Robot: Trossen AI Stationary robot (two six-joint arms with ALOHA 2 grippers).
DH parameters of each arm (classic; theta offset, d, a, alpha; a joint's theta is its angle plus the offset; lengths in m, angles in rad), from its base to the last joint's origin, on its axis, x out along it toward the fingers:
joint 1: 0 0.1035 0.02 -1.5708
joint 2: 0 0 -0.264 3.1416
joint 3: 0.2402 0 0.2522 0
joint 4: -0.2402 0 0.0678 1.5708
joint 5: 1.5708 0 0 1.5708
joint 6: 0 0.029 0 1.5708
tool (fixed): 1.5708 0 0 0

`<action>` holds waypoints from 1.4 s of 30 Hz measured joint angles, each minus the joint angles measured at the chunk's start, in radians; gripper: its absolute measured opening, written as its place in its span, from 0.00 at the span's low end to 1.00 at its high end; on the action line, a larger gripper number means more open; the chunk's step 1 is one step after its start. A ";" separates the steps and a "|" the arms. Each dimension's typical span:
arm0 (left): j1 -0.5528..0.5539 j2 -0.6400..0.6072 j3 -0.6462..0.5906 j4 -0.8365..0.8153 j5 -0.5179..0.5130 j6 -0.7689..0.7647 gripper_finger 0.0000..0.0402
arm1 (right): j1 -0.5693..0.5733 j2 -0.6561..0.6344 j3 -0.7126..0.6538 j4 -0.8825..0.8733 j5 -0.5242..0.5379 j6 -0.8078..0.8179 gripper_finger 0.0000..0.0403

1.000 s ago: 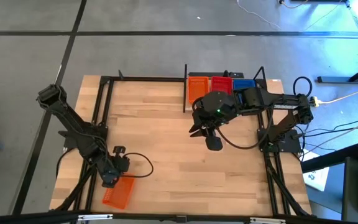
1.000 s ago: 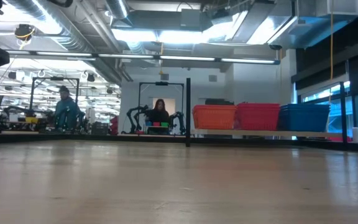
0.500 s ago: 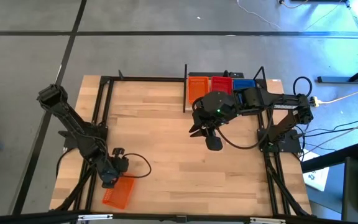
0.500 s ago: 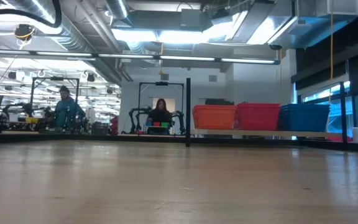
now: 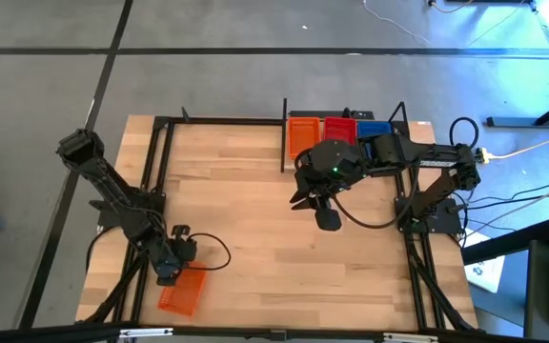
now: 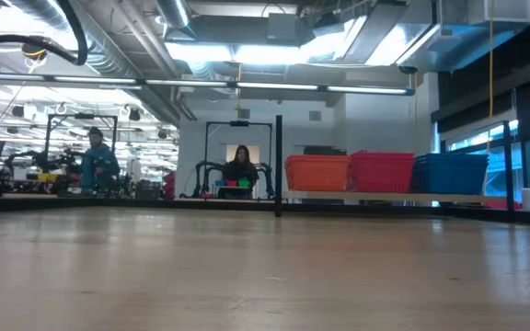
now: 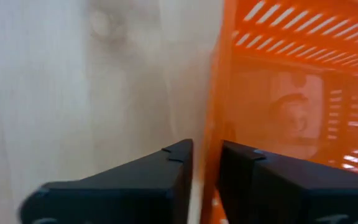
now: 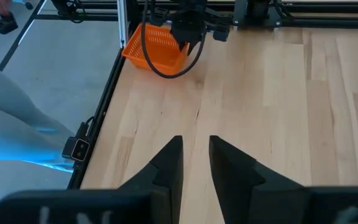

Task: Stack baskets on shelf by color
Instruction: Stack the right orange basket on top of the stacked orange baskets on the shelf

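At the worktop's (image 5: 255, 219) near left corner, far from the shelf (image 5: 346, 122), lies the last orange basket (image 5: 180, 293), and my left hand (image 7: 205, 163) is down at it with one finger on each side of its side wall, a narrow gap showing, not yet clamped. To do this well I should sink so the wall sits deep between the fingers (image 7: 173, 169), close squarely, then lift level so the mesh does not twist. On the shelf, orange, red and blue stacks stand side by side. My right hand (image 8: 195, 157) hangs just in front of the shelf, slightly parted, gripping nothing.
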 joint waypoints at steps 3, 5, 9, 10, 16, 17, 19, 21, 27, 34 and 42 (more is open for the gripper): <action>0.015 0.000 0.000 0.054 0.050 0.002 0.02 | 0.000 0.000 0.000 0.000 0.000 0.000 0.19; 0.031 0.000 0.012 0.059 0.083 0.004 0.01 | 0.000 0.000 0.000 0.000 0.000 0.000 0.19; 0.081 -0.028 0.092 -0.030 0.111 0.055 0.00 | 0.000 -0.009 -0.001 -0.012 0.000 0.001 0.19; 0.095 -0.044 0.119 -0.078 0.113 0.090 0.00 | 0.000 -0.019 -0.001 -0.012 0.000 0.006 0.19; 0.258 -0.158 0.353 -0.428 0.013 0.318 0.00 | 0.001 -0.093 -0.001 -0.042 0.059 0.019 0.19; 0.297 -0.174 0.395 -0.470 -0.016 0.359 0.00 | 0.001 -0.105 -0.001 -0.055 0.063 0.019 0.19; 0.386 -0.195 0.484 -0.524 -0.073 0.427 0.00 | 0.000 -0.128 -0.001 -0.077 0.070 0.020 0.19; 0.485 -0.193 0.573 -0.536 -0.127 0.506 0.00 | 0.000 -0.148 -0.001 -0.110 0.101 0.020 0.19; 0.793 -0.089 0.797 -0.449 -0.323 0.790 0.00 | -0.002 -0.160 -0.001 -0.213 0.352 0.088 0.19; 0.994 0.107 0.963 -0.221 -0.515 1.024 0.00 | -0.019 -0.151 -0.001 -0.174 0.488 0.130 0.19; 1.004 0.269 1.045 -0.143 -0.602 1.148 0.00 | -0.023 -0.125 -0.001 -0.135 0.623 0.056 0.20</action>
